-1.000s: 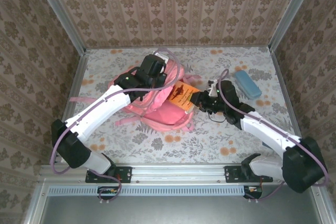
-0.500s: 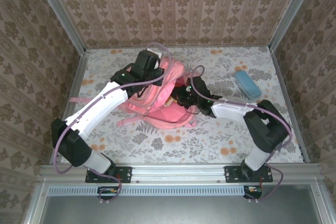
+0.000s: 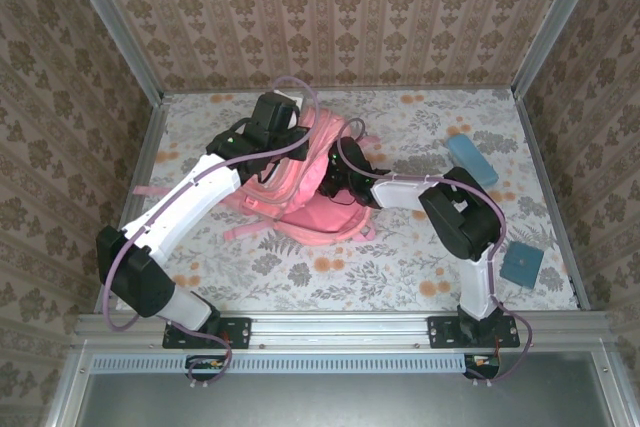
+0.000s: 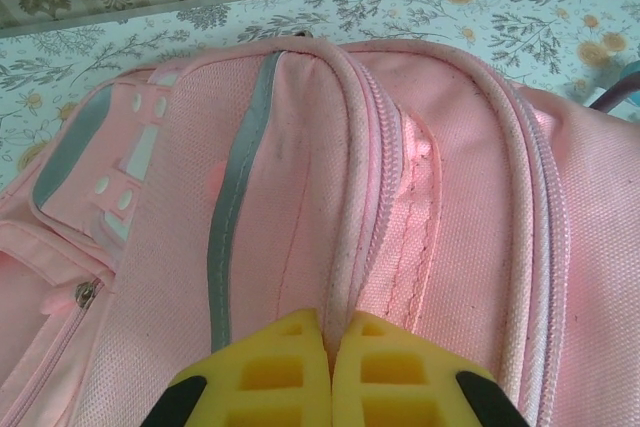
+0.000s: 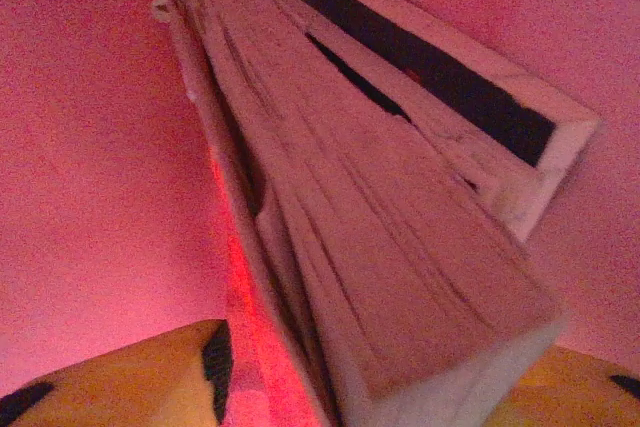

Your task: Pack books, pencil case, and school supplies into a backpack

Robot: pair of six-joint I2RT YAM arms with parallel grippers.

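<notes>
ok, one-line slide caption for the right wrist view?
Inside the pink backpack: books fanned, page edges toward the camera, the right gripper's yellow fingers spread at either side.

The books (image 5: 400, 247) run off the bottom edge, covers hidden; the backpack (image 4: 300, 197) is cropped on all 4 sides.

The top external camera looks down from high behind the arm bases, far off, taking in the whole table (image 3: 400, 257) and backpack (image 3: 300, 212). The left wrist camera faces forward past the left gripper (image 4: 331, 347), very close on the backpack's outer fabric just ahead of its fingers, a surface the overhead view shares; the right wrist camera faces past the right gripper (image 5: 390, 387), close on books (image 5: 380, 217) just ahead.
</notes>
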